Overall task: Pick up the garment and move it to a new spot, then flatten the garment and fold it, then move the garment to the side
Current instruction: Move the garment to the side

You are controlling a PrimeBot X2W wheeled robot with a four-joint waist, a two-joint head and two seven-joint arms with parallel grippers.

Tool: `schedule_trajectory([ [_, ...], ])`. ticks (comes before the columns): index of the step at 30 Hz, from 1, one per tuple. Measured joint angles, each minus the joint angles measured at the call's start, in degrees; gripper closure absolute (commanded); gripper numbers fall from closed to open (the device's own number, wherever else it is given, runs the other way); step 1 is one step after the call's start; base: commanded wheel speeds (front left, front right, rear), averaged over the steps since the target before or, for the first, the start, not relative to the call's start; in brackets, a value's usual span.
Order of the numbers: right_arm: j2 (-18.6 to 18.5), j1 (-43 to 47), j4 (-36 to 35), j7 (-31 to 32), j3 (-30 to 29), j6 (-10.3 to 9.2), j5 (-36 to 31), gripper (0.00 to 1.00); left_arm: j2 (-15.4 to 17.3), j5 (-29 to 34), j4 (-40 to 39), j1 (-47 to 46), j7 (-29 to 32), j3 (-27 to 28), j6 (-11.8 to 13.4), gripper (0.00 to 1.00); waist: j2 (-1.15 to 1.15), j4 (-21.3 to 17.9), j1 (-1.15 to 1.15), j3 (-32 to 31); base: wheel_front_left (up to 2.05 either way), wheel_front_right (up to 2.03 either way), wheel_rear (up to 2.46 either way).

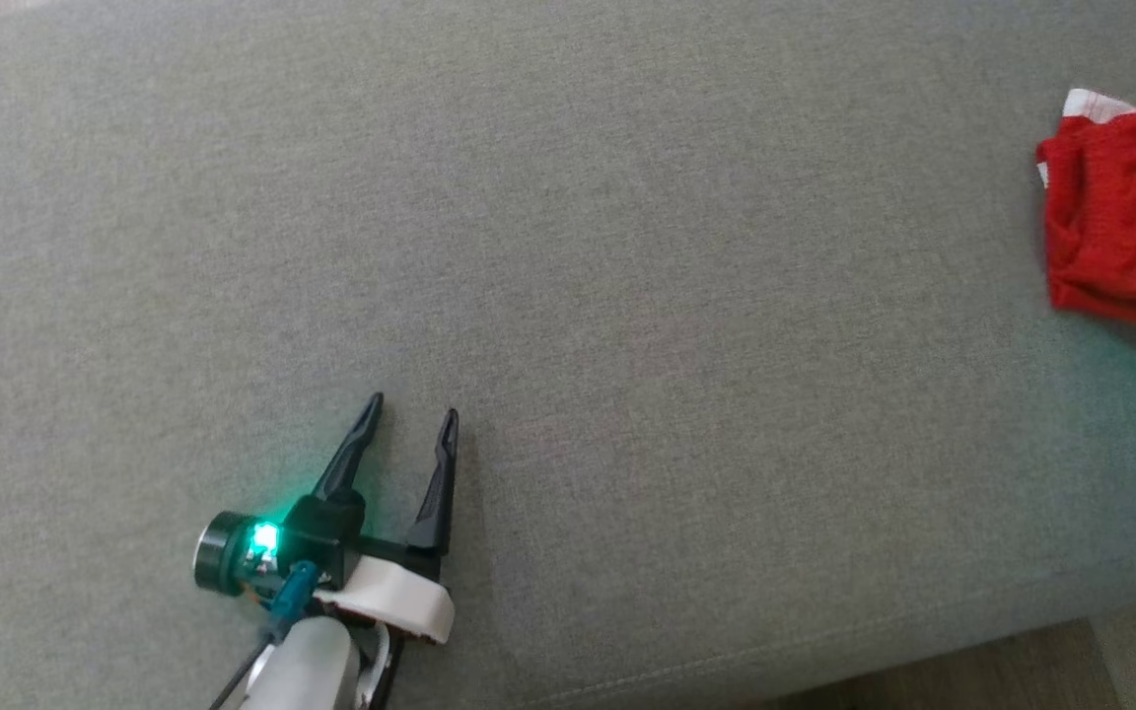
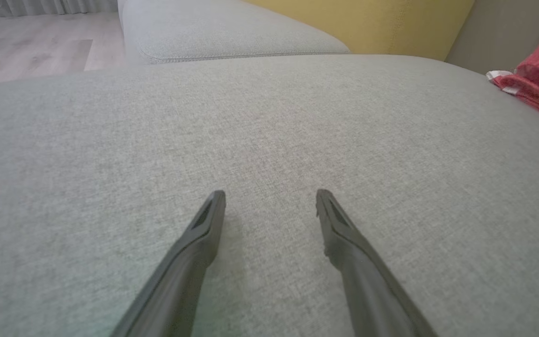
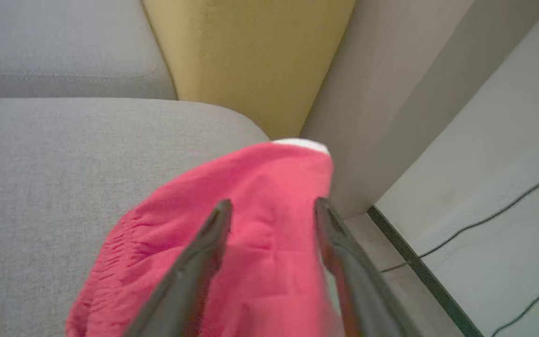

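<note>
The left gripper (image 1: pixel 410 409) is held low over the grey sofa cushion (image 1: pixel 627 247), its fingers spread wide with nothing between them. The right gripper (image 3: pixel 273 203) is poised with fingers parted above the red garment (image 3: pixel 269 173), which is bunched at the cushion's right edge near a yellow panel (image 3: pixel 251 56). Cables (image 3: pixel 484 220) are seen on the floor.

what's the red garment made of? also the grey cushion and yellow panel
Red garment: soft matte knit or fleece, probably; puckered gathers, white trim.
Grey cushion: woven upholstery, matte heathered weave, stitched seam.
Yellow panel: smooth fabric or faux leather, unclear; one stitched seam.
</note>
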Motion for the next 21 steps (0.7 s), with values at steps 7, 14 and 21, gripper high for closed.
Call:
schedule_trajectory([
  [7,4.7,0.0,-3.0,-4.3,-4.6,0.00,-4.4,0.00,0.0,-0.1,-0.2,0.0,0.0,1.0,0.5,0.00,0.00,-0.4,-0.01,-2.0,0.00,0.00,0.00],
  [14,11.9,1.4,-11.9,-4.9,9.0,0.00,5.0,0.00,0.0,-0.1,-0.7,0.4,0.0,4.1,2.6,0.00,0.00,1.3,-0.01,-4.9,0.00,0.00,0.00],
  [21,12.7,17.3,-19.2,-4.9,25.2,0.00,23.6,0.00,-0.1,-1.8,-0.6,1.6,0.0,9.5,4.1,0.00,0.00,5.3,-0.02,-7.0,0.00,0.00,0.00],
])
